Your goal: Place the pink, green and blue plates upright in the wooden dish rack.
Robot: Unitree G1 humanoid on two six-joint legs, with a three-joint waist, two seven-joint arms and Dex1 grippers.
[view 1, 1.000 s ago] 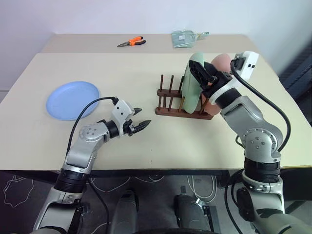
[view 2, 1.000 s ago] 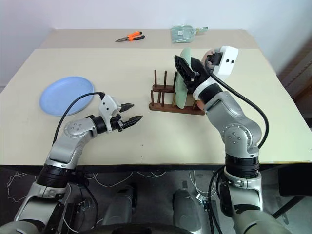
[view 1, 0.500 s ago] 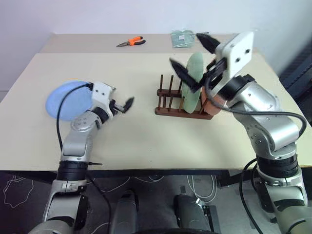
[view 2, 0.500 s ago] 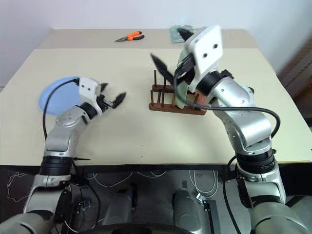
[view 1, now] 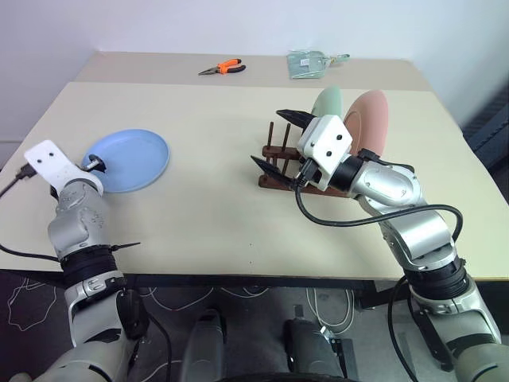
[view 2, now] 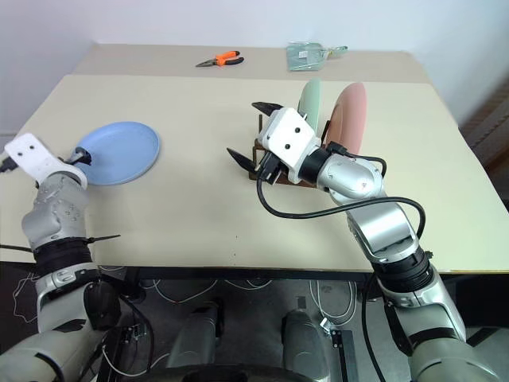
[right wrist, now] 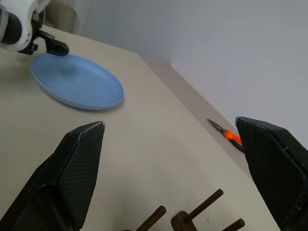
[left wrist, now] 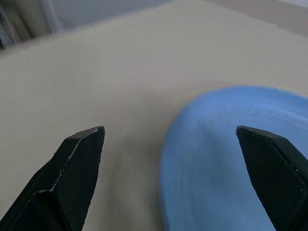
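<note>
With the green plate point(view 1: 327, 102) and pink plate point(view 1: 368, 121) upright in the wooden dish rack point(view 1: 280, 177), I have the blue plate point(view 1: 127, 159) flat on the desk point(view 1: 207, 215), its rim between my left gripper point(left wrist: 171, 144) jaws, spread wide. Right gripper point(view 1: 281, 142) jaws gape empty beside the rack. I fear closing shallow: the thin rim could slip out.

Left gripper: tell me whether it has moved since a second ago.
Yes. The left gripper has swung to the robot's left, from the bare tabletop between the blue plate and the wooden dish rack to the plate's near-left edge.
</note>
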